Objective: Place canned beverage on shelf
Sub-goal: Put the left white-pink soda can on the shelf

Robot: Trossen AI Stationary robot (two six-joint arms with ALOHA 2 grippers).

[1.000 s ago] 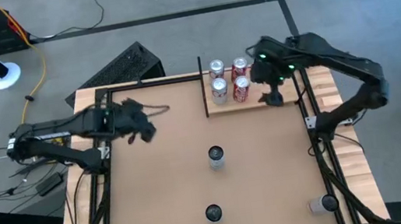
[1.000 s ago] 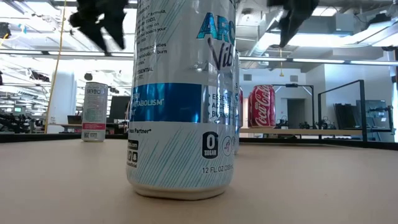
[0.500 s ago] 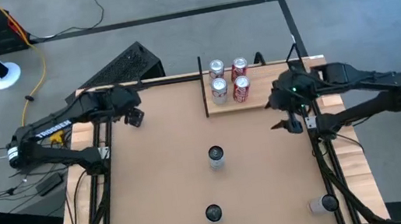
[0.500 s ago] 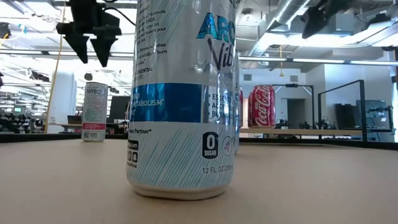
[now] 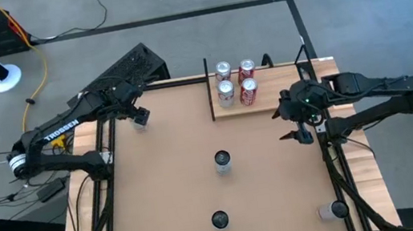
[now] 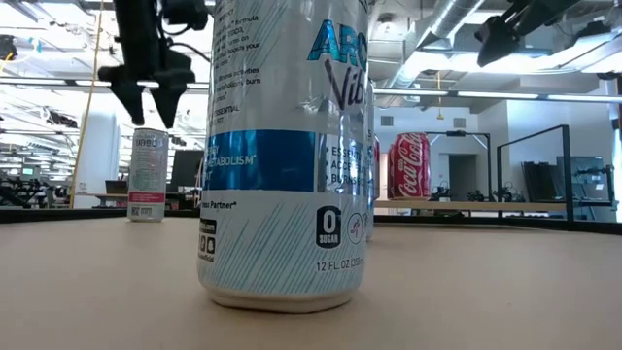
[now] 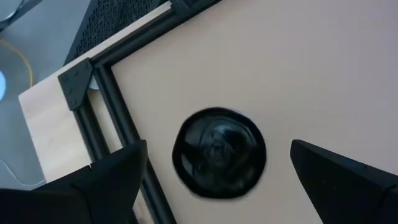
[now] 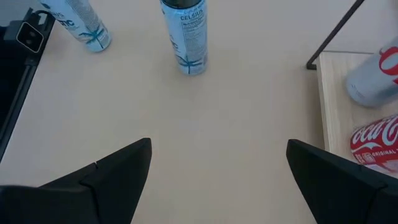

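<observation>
On the shelf (image 5: pixel 262 96), a light-wood plank at the table's far side, stand two silver cans (image 5: pixel 223 80) and two red cans (image 5: pixel 247 79). A slim can with a pink label (image 6: pixel 147 175) stands on its base near the far left corner. Its black top (image 7: pixel 219 152) shows between the fingers of my left gripper (image 6: pixel 146 105), which hangs open just above it without touching. My right gripper (image 5: pixel 296 131) is open over the table's right side, nearer than the shelf, with nothing in it.
More cans stand on the table: one at the centre (image 5: pixel 222 160), one near the front edge (image 5: pixel 219 220), which fills the low view, and one at the near right corner (image 5: pixel 333 211). A black rod (image 5: pixel 209 91) rises at the shelf's left end. Black frame rails (image 5: pixel 103 187) line the table's sides.
My left gripper has swung a little toward the far left corner and come down over the pink-labelled can, staying open. My right gripper has drawn back from the shelf toward the table's near and right edges, also open. No can has moved.
</observation>
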